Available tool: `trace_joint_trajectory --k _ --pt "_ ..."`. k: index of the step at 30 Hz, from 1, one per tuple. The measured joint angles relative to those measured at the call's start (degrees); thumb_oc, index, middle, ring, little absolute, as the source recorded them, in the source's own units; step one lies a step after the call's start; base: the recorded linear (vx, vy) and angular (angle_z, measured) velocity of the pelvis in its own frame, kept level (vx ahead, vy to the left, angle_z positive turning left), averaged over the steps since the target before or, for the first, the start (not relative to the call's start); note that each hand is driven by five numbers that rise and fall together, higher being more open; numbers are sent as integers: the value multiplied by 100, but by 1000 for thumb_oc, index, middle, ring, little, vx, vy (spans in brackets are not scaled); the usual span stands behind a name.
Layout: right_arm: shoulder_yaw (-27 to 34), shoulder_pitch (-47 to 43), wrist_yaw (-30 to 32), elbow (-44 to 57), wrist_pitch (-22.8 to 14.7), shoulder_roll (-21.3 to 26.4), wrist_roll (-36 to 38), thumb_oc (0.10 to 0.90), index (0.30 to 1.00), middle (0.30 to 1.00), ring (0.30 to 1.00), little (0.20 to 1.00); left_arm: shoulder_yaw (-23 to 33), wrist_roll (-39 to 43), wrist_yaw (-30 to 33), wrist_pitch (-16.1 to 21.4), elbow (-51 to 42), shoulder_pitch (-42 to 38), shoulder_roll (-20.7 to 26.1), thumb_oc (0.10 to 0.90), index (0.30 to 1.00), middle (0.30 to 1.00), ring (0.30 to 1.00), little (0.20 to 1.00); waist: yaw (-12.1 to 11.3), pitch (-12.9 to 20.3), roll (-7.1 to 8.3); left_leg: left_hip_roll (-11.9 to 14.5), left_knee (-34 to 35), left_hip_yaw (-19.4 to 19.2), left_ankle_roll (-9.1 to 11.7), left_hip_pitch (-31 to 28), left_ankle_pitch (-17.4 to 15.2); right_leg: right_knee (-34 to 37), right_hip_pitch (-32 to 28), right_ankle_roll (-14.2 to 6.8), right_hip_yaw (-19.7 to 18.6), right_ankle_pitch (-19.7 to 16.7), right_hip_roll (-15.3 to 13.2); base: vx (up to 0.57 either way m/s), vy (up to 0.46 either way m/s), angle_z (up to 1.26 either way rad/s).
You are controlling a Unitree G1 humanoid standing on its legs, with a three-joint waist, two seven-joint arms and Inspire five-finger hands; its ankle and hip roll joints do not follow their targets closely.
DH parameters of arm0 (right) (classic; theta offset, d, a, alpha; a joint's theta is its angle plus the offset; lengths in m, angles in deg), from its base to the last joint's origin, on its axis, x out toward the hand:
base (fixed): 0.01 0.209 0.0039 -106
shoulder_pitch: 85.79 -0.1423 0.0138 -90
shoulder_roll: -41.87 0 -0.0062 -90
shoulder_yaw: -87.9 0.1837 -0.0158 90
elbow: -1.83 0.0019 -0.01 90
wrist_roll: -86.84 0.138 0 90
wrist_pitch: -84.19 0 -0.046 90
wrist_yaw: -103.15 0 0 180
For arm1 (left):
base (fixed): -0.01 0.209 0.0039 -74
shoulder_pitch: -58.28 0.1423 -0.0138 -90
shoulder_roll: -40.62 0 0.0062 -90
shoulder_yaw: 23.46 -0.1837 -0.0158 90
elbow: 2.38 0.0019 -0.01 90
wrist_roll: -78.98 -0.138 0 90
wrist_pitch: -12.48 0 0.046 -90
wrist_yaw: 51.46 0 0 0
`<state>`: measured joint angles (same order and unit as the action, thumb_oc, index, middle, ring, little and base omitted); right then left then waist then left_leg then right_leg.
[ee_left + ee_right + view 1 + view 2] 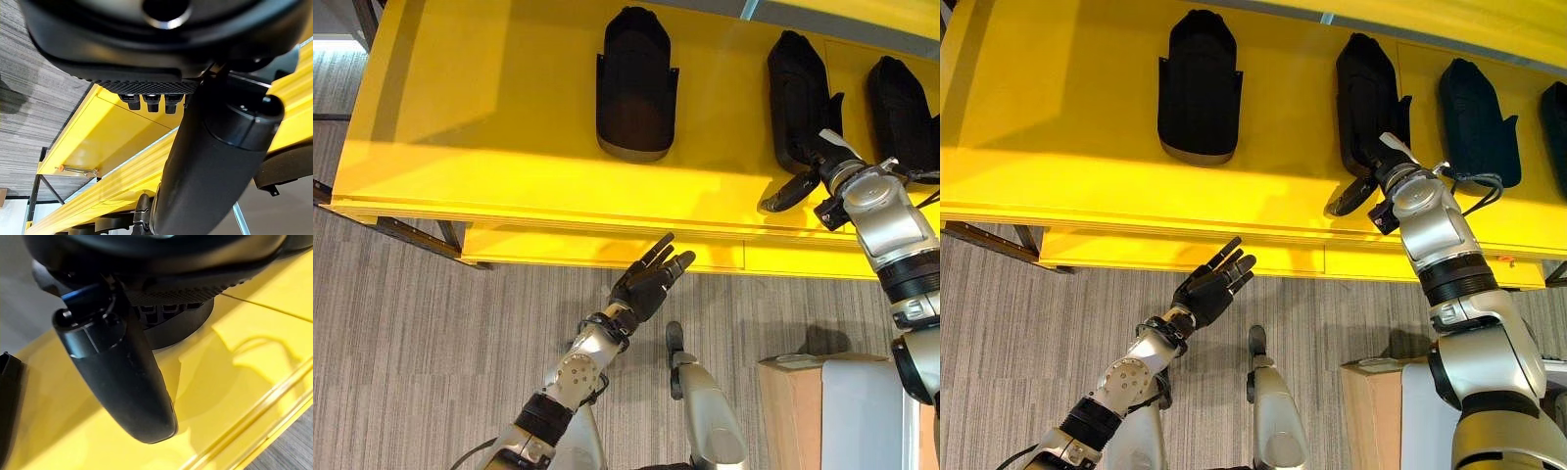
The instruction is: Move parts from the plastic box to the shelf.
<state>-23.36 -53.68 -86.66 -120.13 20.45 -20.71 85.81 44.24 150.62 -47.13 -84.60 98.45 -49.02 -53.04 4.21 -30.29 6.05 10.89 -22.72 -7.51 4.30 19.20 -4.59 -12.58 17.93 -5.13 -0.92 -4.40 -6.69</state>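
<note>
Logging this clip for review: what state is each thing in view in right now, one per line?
Left part: lying flat on the yellow shelf, untouched.
Middle part: lying on the shelf, right hand at its near end.
Right part: lying on the shelf.
Left hand: open, fingers straight, holding nothing, below the shelf's front edge.
Right hand: on the shelf; grip unclear.
Cardboard box: standing on the floor.

You see the shelf point(509, 117) finished in glossy yellow, smooth, throwing soft reflections. On it, the black parts point(636, 83) look matt, plastic-like. Below the shelf, the floor point(401, 333) reads as rough grey carpet; the box point(790, 411) looks cardboard.
</note>
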Motion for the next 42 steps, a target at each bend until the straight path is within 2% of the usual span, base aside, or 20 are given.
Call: trace_joint_trajectory --k 24,42 --pt "-172 -5 -59 31 -230 -16 -129 900 1000 1000 1000 1000 -53 4 -47 122 46 -6 -18 900 1000 1000 1000 1000 35 0 -67 -1 8 -15 6 -27 15 -15 0 15 -14 -11 -1 0 1 0" --pt "-272 -8 273 125 -272 -147 -539 900 1000 1000 1000 1000 -61 9 -137 130 61 -27 -35 900 1000 1000 1000 1000 58 3 -151 -3 62 -28 4 -43 60 -6 12 27 -19 -26 0 0 0 0"
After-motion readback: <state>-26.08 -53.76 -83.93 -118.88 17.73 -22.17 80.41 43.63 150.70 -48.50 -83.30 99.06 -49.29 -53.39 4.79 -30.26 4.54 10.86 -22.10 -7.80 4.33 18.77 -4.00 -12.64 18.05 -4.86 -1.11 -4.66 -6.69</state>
